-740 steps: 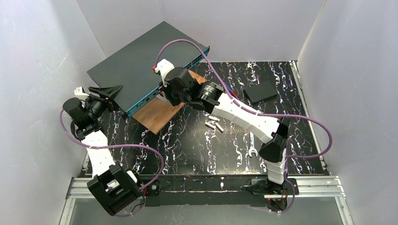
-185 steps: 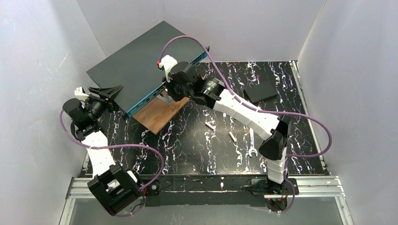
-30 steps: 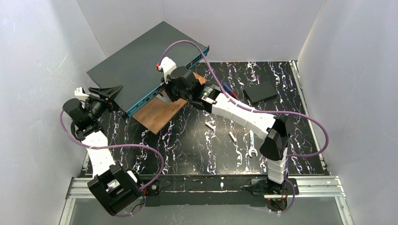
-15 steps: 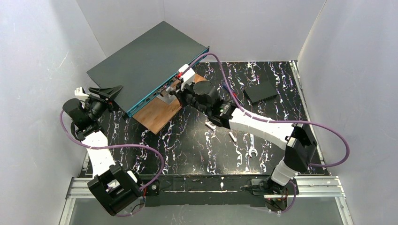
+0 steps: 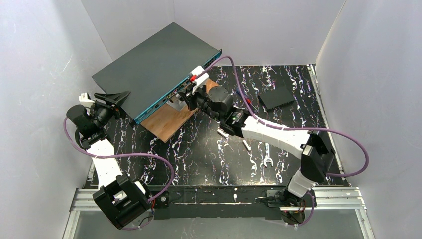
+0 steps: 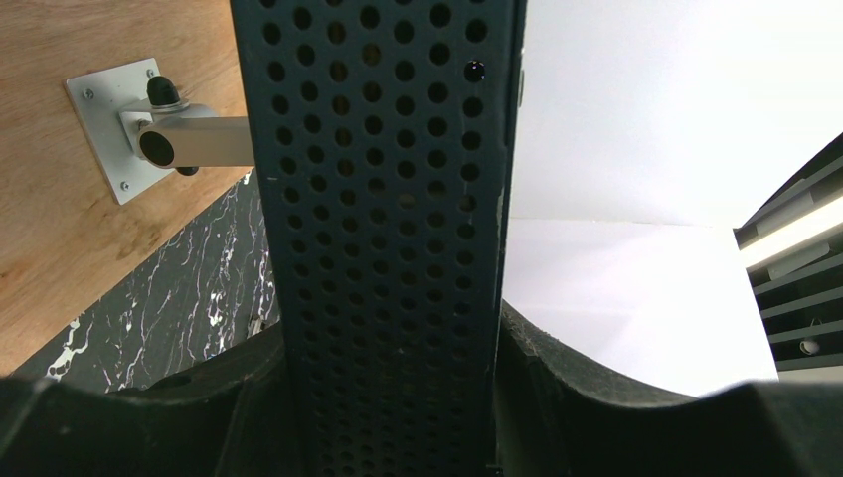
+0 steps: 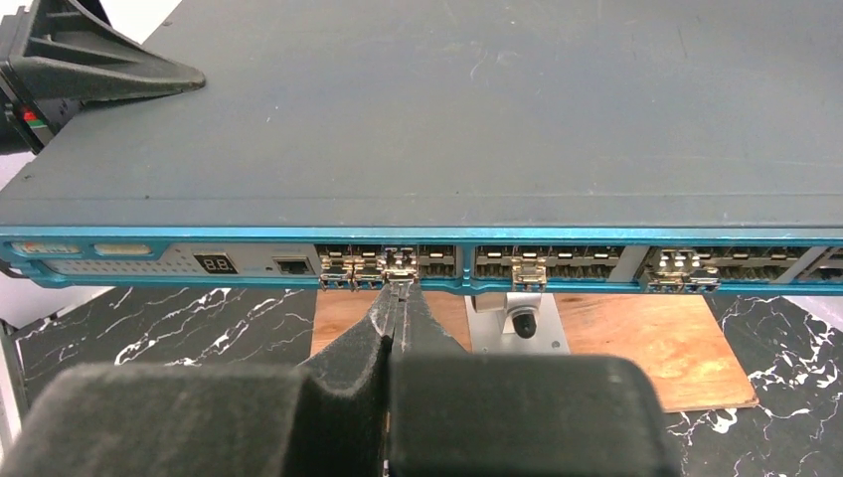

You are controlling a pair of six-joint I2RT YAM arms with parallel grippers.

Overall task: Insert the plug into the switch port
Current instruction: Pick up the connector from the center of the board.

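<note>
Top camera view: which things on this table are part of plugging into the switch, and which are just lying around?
For the job: switch, plug at its port, right gripper shut at that plug, left gripper clamping the switch's side, probably the loose plugs.
Lying about: wrench, small black box.

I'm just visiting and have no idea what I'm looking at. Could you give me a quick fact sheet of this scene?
Left gripper: clamped on the switch, at its perforated side
Right gripper: shut, tips at a plug seated in the teal port row
Below the port row: wooden board with a metal stand
On the table: loose plugs, wrench, small black box
</note>
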